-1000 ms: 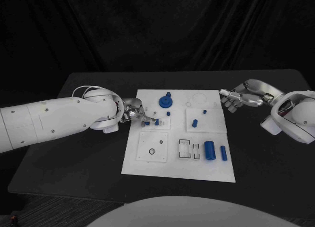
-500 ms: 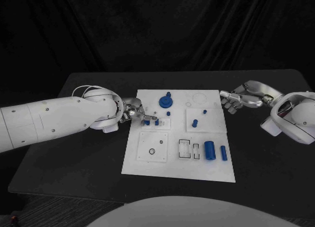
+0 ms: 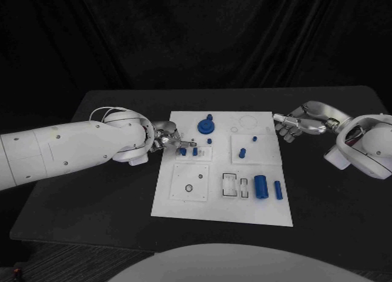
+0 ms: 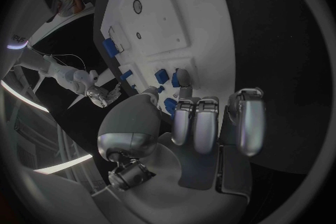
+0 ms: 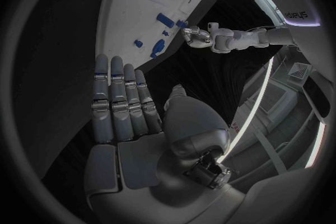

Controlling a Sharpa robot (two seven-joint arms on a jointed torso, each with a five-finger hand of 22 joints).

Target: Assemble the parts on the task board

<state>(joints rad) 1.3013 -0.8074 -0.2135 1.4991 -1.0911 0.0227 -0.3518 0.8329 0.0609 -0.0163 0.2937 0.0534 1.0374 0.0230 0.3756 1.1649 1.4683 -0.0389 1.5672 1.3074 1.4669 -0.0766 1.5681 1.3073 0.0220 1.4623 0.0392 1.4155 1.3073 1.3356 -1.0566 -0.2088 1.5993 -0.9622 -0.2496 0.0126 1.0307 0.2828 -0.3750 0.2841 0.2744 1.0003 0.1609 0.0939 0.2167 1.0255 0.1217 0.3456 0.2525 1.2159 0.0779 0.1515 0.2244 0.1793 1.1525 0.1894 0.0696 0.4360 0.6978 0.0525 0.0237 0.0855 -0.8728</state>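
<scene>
The left robot hand (image 3: 167, 138) has moved slightly, fingers spread beside two blue pegs (image 3: 188, 151).

The left hand (image 3: 168, 140) shifts slightly rightward, its fingertips now over the small blue parts (image 3: 188, 151).

Blue parts (image 3: 261, 186), white task board (image 3: 220, 205)

One task board (image 3: 214, 207) (several blue parts (image 3: 260, 186)).
</scene>
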